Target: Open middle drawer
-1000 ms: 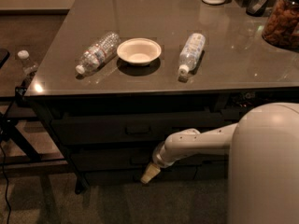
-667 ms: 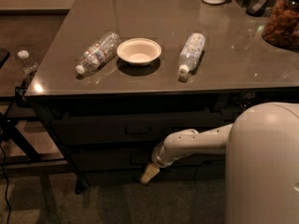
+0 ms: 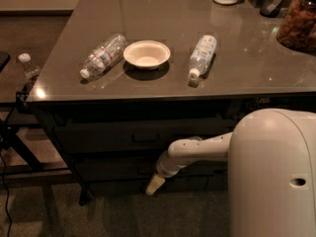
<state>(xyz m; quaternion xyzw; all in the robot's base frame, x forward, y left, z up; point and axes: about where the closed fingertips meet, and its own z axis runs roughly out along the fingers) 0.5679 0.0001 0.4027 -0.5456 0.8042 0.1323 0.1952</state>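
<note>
Under the table's [image 3: 148, 97] front edge, your middle drawer [image 3: 98, 138] looks shut, its wide front running along that edge and its pull handle [image 3: 146, 137] partly behind the low-hanging gripper [image 3: 154, 184], whose grip you cannot tell.

- Middle drawer [image 3: 108, 138]: wide, dark grey-brown flat front of medium height, set under the tabletop [image 3: 163, 90] in the shadowed drawer stack.
- Pull handle [image 3: 145, 137]: small, rectangular, dark, mounted at the centre of the front.
- State: closed; the front sits level with the fronts above and below, and no interior shows.
- Gripper [image 3: 154, 184]: cream tip, angled down and left, in front of the middle drawer and partly covering its handle.
</note>
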